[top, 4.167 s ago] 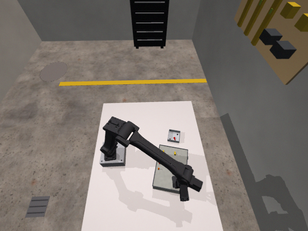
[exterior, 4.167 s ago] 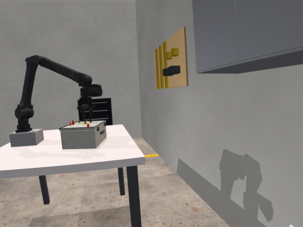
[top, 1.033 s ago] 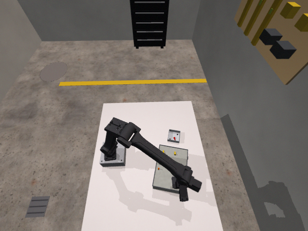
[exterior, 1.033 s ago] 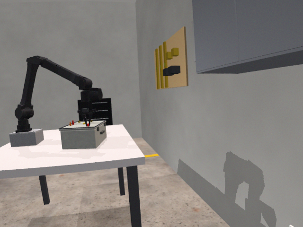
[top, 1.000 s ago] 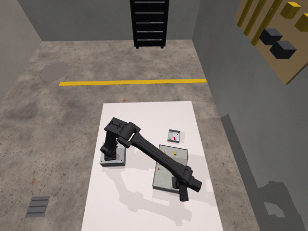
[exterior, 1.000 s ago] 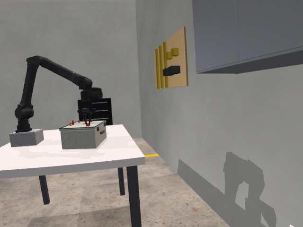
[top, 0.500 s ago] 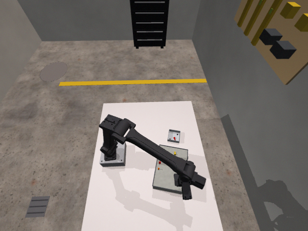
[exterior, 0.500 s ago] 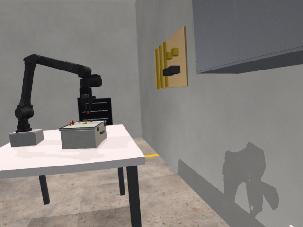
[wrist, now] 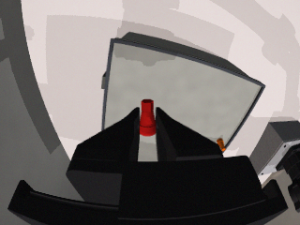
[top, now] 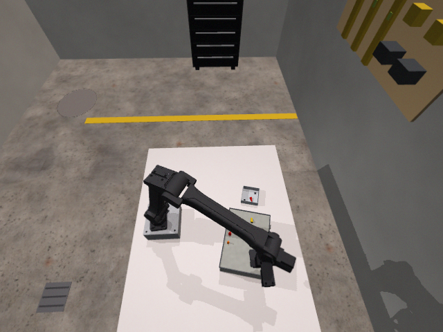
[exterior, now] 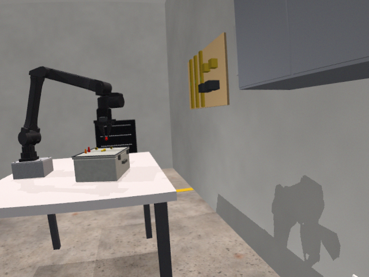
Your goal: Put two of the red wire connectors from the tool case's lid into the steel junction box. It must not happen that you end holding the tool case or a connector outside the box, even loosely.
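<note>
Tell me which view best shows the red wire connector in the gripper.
The wrist view: the red wire connector appears large between the fingers of the gripper. The exterior view shows it small above the tool case; the top view hides it.

The red connector (exterior: 106,138) (wrist: 147,119) has risen off the lid (top: 237,255) (exterior: 115,152) (wrist: 173,89)
</note>
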Motion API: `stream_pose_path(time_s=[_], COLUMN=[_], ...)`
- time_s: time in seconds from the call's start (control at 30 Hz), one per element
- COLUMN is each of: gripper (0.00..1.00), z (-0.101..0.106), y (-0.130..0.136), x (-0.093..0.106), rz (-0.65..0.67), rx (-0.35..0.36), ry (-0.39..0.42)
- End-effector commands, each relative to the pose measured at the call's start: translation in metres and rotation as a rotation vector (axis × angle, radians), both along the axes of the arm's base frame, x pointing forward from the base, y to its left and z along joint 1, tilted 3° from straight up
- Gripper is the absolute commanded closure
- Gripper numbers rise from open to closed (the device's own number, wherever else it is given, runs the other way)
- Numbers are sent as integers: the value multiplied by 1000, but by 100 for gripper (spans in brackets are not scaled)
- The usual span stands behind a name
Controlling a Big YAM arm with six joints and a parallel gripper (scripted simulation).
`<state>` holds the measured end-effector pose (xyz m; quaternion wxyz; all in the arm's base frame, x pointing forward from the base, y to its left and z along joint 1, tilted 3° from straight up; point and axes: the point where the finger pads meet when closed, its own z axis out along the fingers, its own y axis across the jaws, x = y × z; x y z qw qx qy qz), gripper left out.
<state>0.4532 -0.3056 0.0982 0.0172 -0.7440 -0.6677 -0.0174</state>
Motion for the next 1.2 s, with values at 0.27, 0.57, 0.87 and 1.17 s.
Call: stream_pose_path(time_s=[0.27, 0.57, 0.87, 1.17], gripper=[90, 90, 90, 90], z=[13, 14, 17, 16], y=[1, 23, 70, 120], x=[2, 7, 17, 28], rz=[3, 2, 2, 2], rx=[-8, -11, -13, -9], ry=[-12, -19, -30, -27])
